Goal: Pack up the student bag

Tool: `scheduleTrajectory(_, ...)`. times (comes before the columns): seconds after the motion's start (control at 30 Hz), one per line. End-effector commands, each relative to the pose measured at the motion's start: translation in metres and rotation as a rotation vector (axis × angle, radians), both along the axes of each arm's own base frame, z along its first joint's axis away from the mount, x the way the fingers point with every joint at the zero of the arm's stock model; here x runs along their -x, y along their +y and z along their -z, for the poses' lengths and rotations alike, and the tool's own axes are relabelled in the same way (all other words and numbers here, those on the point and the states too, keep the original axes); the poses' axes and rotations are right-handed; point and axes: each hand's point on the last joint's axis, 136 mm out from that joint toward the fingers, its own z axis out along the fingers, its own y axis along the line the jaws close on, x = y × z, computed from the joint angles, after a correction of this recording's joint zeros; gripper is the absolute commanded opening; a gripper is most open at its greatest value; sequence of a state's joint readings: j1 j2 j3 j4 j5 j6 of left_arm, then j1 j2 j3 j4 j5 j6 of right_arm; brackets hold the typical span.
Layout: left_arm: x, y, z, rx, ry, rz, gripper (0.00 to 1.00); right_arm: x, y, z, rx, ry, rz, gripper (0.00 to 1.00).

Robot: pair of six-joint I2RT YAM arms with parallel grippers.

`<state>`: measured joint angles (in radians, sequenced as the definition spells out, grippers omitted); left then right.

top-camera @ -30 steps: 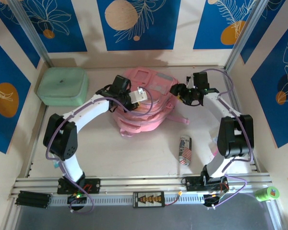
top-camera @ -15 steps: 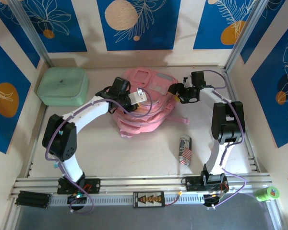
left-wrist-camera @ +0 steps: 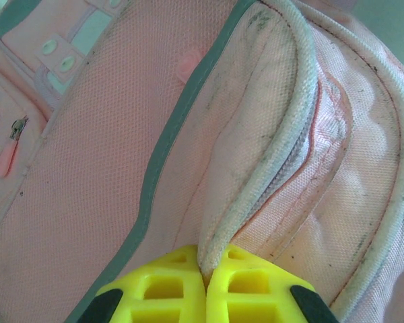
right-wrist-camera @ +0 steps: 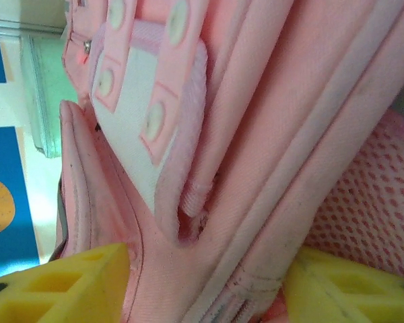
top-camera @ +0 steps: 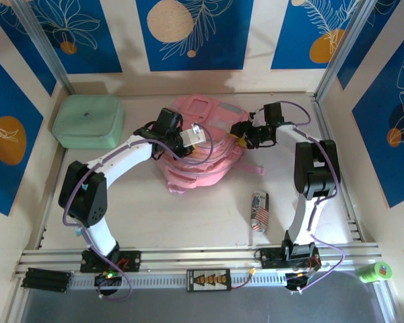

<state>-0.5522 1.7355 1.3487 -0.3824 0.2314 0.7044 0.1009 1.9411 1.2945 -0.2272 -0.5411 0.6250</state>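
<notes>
Right gripper shifted left against student bag | I saw its jaws apart astride bag's right edge | left gripper pinched bag's piped zipper rim

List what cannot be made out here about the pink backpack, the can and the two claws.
- Inside of the student bag: top view, the left arm lies across it; left wrist view, too close, with the left claw clamped on a piped edge.
- Label on the can: top view, too small to read.
- Grip of the right claw: right wrist view, fingertips cut off by the bottom edge.
</notes>
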Motion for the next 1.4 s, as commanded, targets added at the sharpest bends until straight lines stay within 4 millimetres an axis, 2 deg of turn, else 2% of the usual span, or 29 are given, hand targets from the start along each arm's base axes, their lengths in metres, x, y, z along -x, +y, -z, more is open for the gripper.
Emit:
scheduleTrajectory(0.0, -0.002, -0.004, -0.024, 0.051, -0.041, -0.011, 0.02, 0.020, 0.007, -0.019, -0.057, -0.022, -0.057, 0.56)
scheduleTrajectory(0.13, -0.002, -0.003, -0.022, 0.049, -0.039, -0.015, 0.03, 0.027, 0.003, -0.026, -0.077, -0.027, -0.072, 0.45)
scheduleTrajectory(0.23, -0.002, -0.004, -0.021, 0.050, -0.037, -0.016, 0.03, 0.034, 0.005, -0.022, -0.089, -0.006, -0.084, 0.42)
scheduleTrajectory(0.5, -0.003, -0.004, -0.020, 0.047, -0.035, -0.018, 0.02, 0.044, 0.007, -0.005, -0.058, 0.019, -0.093, 0.44)
scheduleTrajectory(0.67, -0.004, -0.004, -0.020, 0.048, -0.034, -0.023, 0.03, 0.052, 0.017, -0.010, -0.057, -0.001, -0.140, 0.52)
scheduleTrajectory(0.77, -0.006, -0.003, -0.021, 0.047, -0.035, -0.038, 0.03, 0.059, 0.021, -0.013, -0.066, -0.019, -0.163, 0.53)
scheduleTrajectory(0.87, -0.007, -0.003, -0.022, 0.047, -0.036, -0.039, 0.03, 0.058, 0.017, -0.005, 0.011, -0.014, -0.147, 0.49)
scheduleTrajectory(0.97, -0.007, -0.004, -0.024, 0.050, -0.038, -0.038, 0.03, 0.054, 0.011, 0.000, 0.059, -0.019, -0.117, 0.40)
scheduleTrajectory(1.17, -0.007, -0.002, -0.020, 0.034, -0.032, -0.048, 0.03, 0.051, 0.006, 0.003, 0.088, -0.017, -0.092, 0.30)
scheduleTrajectory(1.37, -0.007, -0.002, -0.018, 0.032, -0.027, -0.050, 0.03, 0.054, 0.006, 0.002, 0.087, -0.027, -0.094, 0.29)
